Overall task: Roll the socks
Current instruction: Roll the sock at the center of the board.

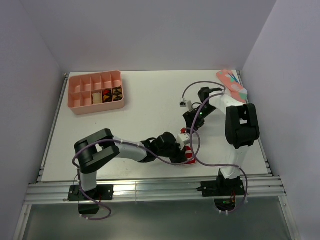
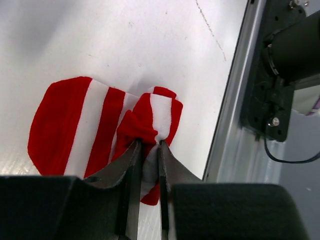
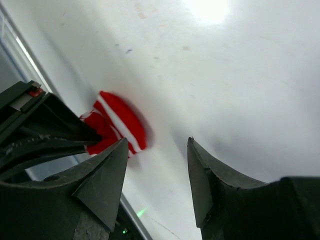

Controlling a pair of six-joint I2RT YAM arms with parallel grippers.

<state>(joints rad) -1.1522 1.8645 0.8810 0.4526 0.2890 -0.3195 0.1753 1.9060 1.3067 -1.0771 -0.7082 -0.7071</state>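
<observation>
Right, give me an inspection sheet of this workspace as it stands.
Surface: white tabletop, faint marks.
Job's things: red-and-white striped fabric sock lying near the front edge, one fold pinched up; no second sock in view.
Clutter: pink plastic compartment tray far left, some cells filled; pink patterned sock in the far right corner.
Hands: left hand shut on the striped sock's fold; right hand open, empty, above the table.
Cables: purple-grey cables loop loosely around both arms.
Surroundings: plain pale walls; metal rail along the near edge.

The left arm [image 1: 127, 146] and right arm [image 1: 241, 125] are white with bulky black joints, each trailing a thin purple cable [image 1: 192, 84]. The right gripper [image 3: 156, 145] has black wedge-shaped fingers [image 3: 105, 175].
</observation>
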